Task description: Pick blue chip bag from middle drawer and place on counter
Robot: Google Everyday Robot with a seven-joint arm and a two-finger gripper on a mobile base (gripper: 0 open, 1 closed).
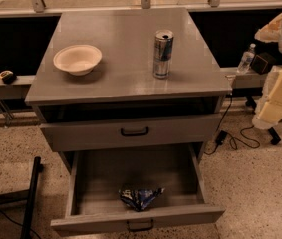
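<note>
Though looking down on the whole cabinet, cannot tell the state of the gripper (271,30): see it only as pale, cream-coloured parts at the right edge, out beyond the right side of the counter (125,34), touching nothing on the cabinet. Find the middle drawer (105,173) pulled wide open at the bottom, under a grey drawer front (80,133) with the same black bar handle. See the blue chip bag (140,198) lying crumpled on the drawer floor, just behind the middle of the front wall, well apart from both side walls. On the counter, see a pale bowl (77,59) toward the left and a silver-and-blue can (163,54) upright toward the right, well apart from each other. Past the cabinet's right side, make out a clear plastic bottle (246,59) on a low ledge and a black cable (235,138) on the speckled floor.
</note>
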